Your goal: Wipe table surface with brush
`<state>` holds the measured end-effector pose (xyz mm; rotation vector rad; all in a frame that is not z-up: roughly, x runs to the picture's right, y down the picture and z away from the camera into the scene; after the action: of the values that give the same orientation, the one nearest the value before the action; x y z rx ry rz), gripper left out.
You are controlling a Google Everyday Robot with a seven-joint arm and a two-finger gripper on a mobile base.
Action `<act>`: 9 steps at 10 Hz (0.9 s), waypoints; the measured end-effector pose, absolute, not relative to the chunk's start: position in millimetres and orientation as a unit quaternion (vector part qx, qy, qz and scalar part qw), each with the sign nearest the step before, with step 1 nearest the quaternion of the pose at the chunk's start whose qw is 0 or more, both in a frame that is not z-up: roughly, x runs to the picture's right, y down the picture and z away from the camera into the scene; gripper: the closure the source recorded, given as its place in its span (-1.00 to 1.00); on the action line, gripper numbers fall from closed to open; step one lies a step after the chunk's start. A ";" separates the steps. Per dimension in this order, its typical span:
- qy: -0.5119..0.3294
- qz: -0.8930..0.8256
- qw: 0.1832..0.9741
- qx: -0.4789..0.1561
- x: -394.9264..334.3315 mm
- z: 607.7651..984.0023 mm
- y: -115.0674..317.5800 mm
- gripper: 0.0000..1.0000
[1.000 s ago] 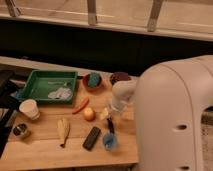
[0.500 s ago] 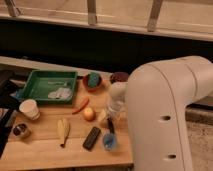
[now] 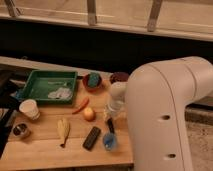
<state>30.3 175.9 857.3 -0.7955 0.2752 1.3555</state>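
Note:
The table surface [image 3: 45, 150] is a light tan wooden top of jointed planks that fills the lower left. The brush [image 3: 110, 126] shows as a slim black handle near the table's right edge, between a black block and my arm; its pale head cannot be made out. My gripper [image 3: 112, 114] hangs from the white wrist [image 3: 118, 95] right over the upper end of the brush handle and seems to touch it. My big white arm [image 3: 165, 115] covers the right side of the table.
A green tray [image 3: 35, 80] with pale scraps stands at the back left. Also on the table are a paper cup [image 3: 29, 108], a small tin [image 3: 21, 131], a pale yellow banana-like thing [image 3: 63, 130], a flat black block [image 3: 91, 138], a blue cup [image 3: 110, 142], an orange fruit [image 3: 89, 114], a red pepper [image 3: 81, 105] and two bowls [image 3: 93, 81].
My arm's white body has shifted a little to the left and covers more of the table's right side. The gripper and brush stay in about the same place.

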 end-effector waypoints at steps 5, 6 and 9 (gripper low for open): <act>0.091 0.621 0.703 -0.335 23.7 859.3 173.5 1.00; 0.089 0.620 0.704 -0.334 23.6 857.8 172.2 1.00; 0.085 0.624 0.709 -0.318 36.0 841.8 160.6 1.00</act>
<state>36.0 160.6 841.8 -0.7056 0.1896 1.3840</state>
